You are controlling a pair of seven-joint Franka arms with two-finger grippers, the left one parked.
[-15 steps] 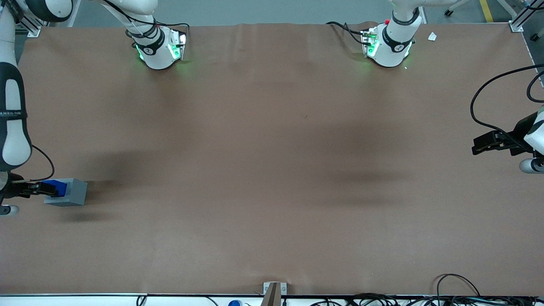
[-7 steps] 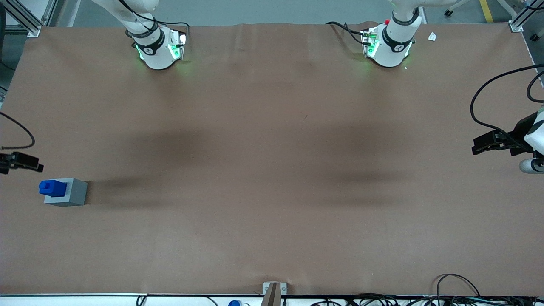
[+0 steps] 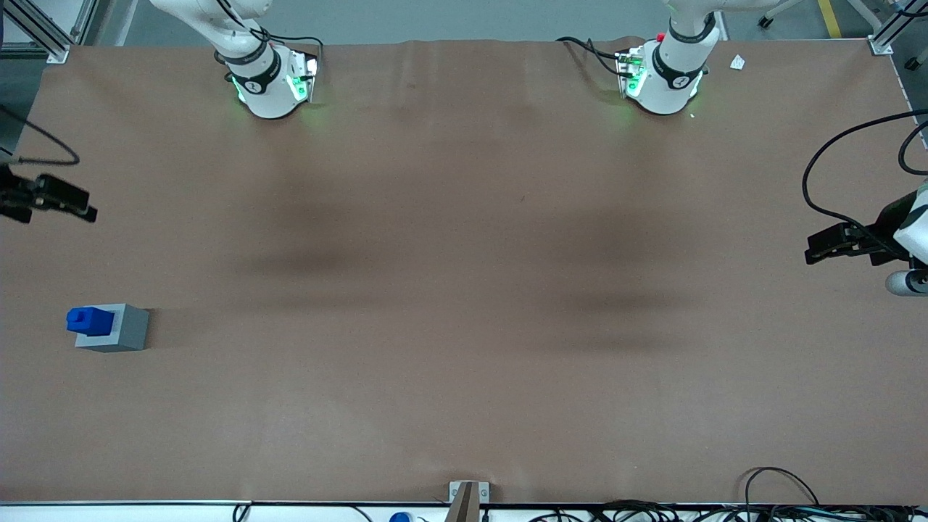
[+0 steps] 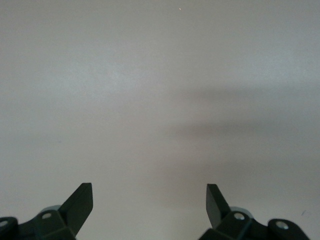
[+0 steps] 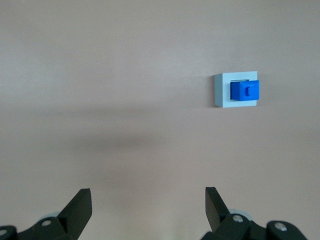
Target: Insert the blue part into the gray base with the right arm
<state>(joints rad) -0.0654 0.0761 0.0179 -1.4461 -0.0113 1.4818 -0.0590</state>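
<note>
The gray base [image 3: 119, 330] sits on the brown table near the working arm's end. The blue part [image 3: 88, 320] stands in its recess, sticking out of the top. The wrist view shows the same pair from above: blue part [image 5: 245, 91] seated in the gray base [image 5: 220, 91]. My right gripper [image 3: 85, 212] hangs above the table, farther from the front camera than the base and well apart from it. Its fingers [image 5: 80, 206] are spread wide, and the gripper [image 5: 148, 205] holds nothing.
Two arm bases [image 3: 270, 81] [image 3: 661, 76] stand at the table's edge farthest from the front camera. A small bracket [image 3: 467, 494] sits on the near edge. Cables [image 3: 776, 500] lie by the near edge toward the parked arm's end.
My gripper let go of the blue part, which stays in the gray base. The gripper then rose and drew away from the front camera.
</note>
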